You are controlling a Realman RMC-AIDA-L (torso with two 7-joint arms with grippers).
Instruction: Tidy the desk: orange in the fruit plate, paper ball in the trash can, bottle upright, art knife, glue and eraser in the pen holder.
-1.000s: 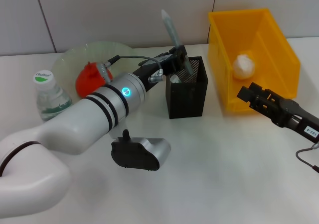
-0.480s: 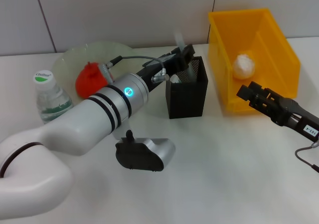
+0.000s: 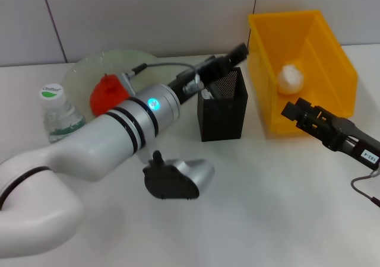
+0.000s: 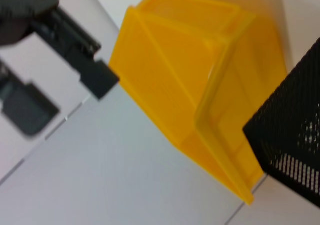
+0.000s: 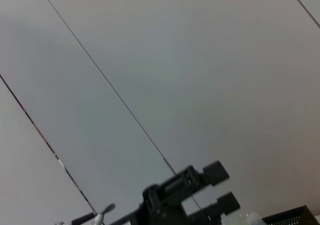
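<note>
Head view shows us the left gripper (image 3: 236, 51) above the back rim of the pen holder (image 3: 222, 110); it holds nothing we can see, and its fingers look parted in the right wrist view, with a gap between the two pads. The right gripper (image 3: 295, 111) waits beside the trash can (image 3: 332, 59), and its fingers stand open. We see the paper ball (image 3: 290, 79) in the can, the orange (image 3: 108, 95) in the fruit plate (image 3: 89, 68) and the bottle (image 3: 59, 114) upright. The risk, we think, is the left arm: if it moves low, it can catch the rim and tip the light holder.
</note>
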